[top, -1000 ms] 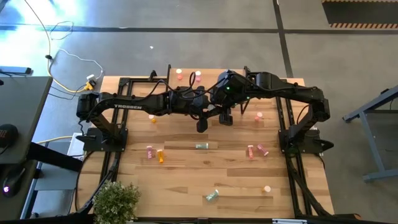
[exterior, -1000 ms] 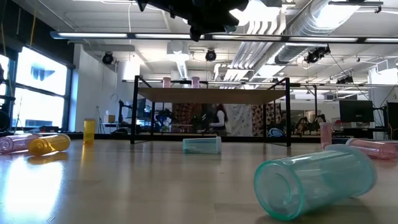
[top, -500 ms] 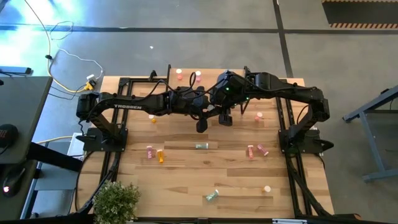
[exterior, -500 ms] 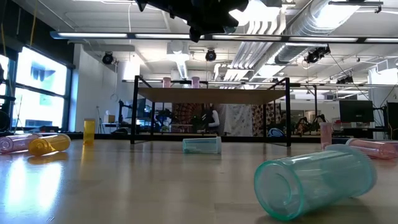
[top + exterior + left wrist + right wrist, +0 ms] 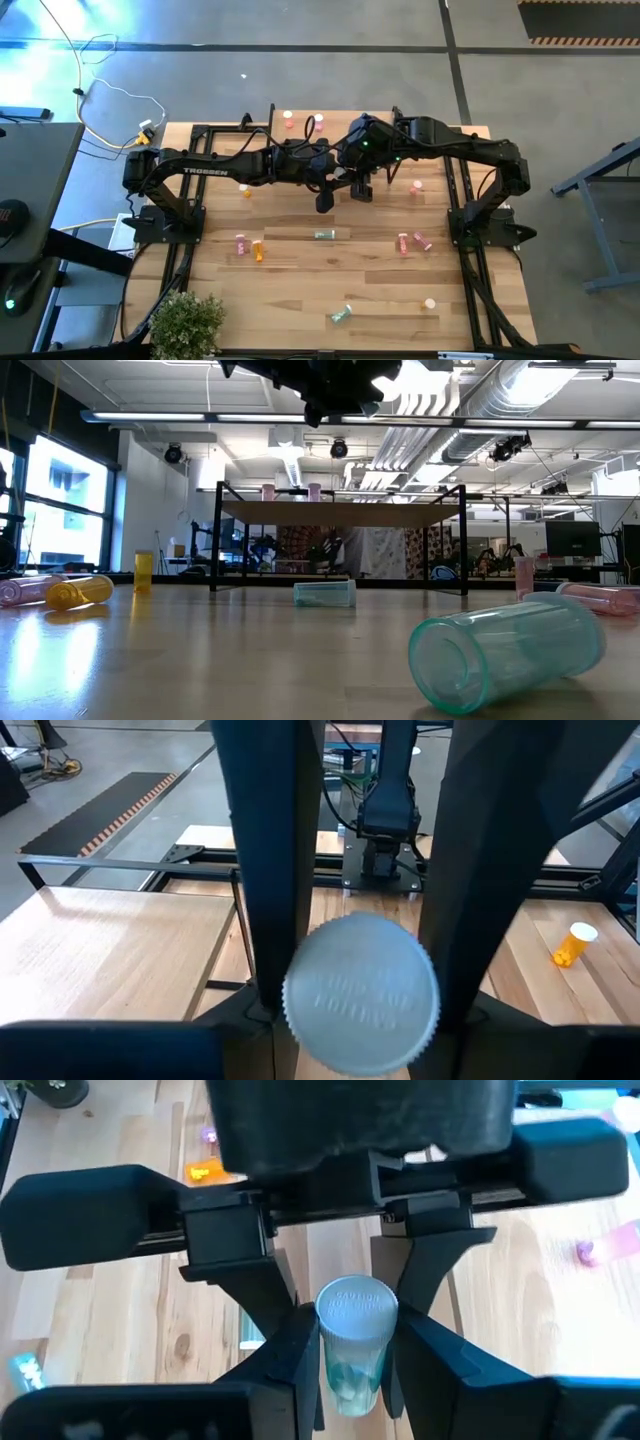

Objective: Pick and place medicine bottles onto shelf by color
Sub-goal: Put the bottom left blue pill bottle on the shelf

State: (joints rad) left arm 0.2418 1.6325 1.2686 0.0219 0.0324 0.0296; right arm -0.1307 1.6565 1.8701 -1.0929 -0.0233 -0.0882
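Observation:
Both arms meet high over the middle of the table. My right gripper (image 5: 355,1330) is shut on a pale teal medicine bottle (image 5: 352,1365) with a white cap. My left gripper (image 5: 372,820) faces it, open, its fingers standing close on either side of the cap (image 5: 360,995). In the high view the arms hide the bottle. The shelf (image 5: 340,513) stands at the table's far side, with two pink bottles (image 5: 268,491) upright on its board. Other bottles lie loose on the table: teal (image 5: 325,235), orange (image 5: 258,250) and pink (image 5: 403,243). My left gripper has one finger (image 5: 270,870) on each side of the bottle's cap; whether they touch it I cannot tell. My right gripper pinches the bottle's teal body (image 5: 350,1380) below the cap between its two fingers, slanting down from the table's right. The bottle is lifted clear, its cap end toward my left gripper.
A teal bottle (image 5: 510,650) lies near the table's front edge, beside a standing one (image 5: 430,303). A potted plant (image 5: 185,325) stands at the front left corner. The arms' black frames (image 5: 470,230) line both sides. An orange bottle (image 5: 572,945) lies left of the table's middle.

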